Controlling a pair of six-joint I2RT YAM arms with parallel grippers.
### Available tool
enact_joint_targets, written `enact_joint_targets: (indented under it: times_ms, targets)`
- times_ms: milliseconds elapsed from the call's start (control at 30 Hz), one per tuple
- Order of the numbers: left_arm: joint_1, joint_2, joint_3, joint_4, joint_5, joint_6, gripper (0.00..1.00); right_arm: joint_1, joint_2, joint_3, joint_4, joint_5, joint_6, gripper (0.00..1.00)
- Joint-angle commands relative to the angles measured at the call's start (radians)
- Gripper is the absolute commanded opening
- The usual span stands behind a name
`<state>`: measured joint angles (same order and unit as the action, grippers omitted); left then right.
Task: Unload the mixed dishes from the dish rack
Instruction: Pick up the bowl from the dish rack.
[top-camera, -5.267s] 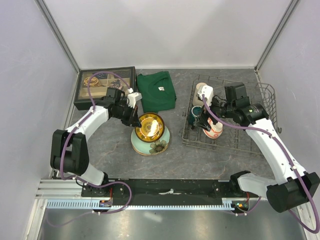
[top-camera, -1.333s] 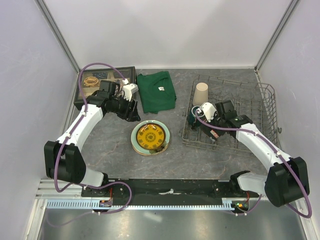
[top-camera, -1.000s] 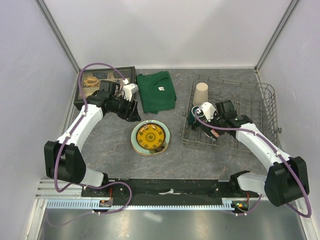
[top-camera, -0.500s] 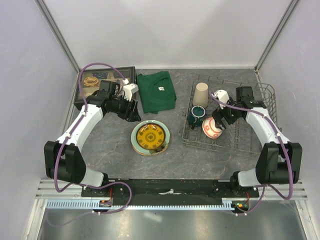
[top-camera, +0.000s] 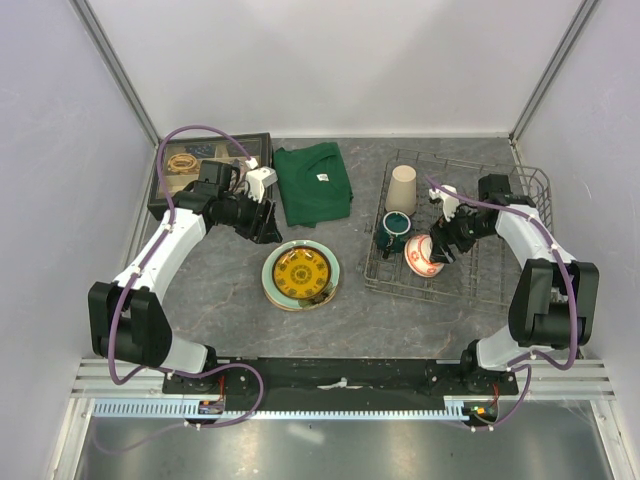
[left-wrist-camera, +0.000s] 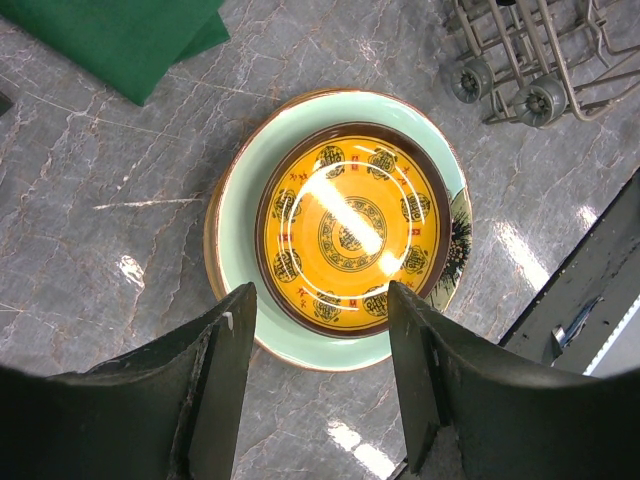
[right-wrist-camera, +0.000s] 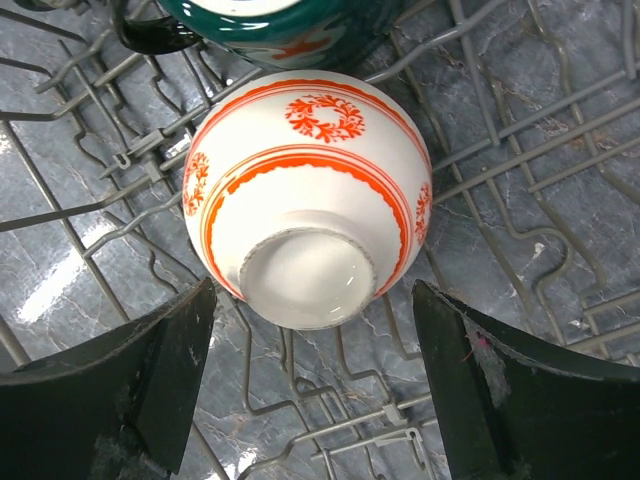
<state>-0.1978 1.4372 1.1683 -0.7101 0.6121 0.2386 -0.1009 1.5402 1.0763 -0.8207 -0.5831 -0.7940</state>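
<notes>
The red-and-white patterned bowl (right-wrist-camera: 310, 190) lies tipped in the near left part of the dish rack (right-wrist-camera: 520, 130), on its grid floor, just beside the dark green handled mug (right-wrist-camera: 270, 15). Its foot ring faces the right hand (right-wrist-camera: 312, 295), whose fingers stand apart on either side without touching it. Outside the rack, on the bench (left-wrist-camera: 120, 200), the small yellow patterned plate (left-wrist-camera: 350, 225) rests on the pale green floral plate (left-wrist-camera: 235, 300) below the left hand (left-wrist-camera: 320, 290), which is spread and holds nothing.
</notes>
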Motion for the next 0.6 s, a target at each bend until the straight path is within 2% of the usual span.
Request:
enact_joint_targets:
  times_ms: [0, 567]
  targets:
    - [0.001, -0.011, 0.005, -0.003, 0.021, 0.038, 0.62, -0.003, -0.003, 0.034, -0.012, -0.076, -0.037, 0.86]
    - [0.001, -0.008, 0.001, -0.005, 0.021, 0.041, 0.62, -0.003, 0.031, 0.037, -0.017, -0.096, -0.037, 0.55]
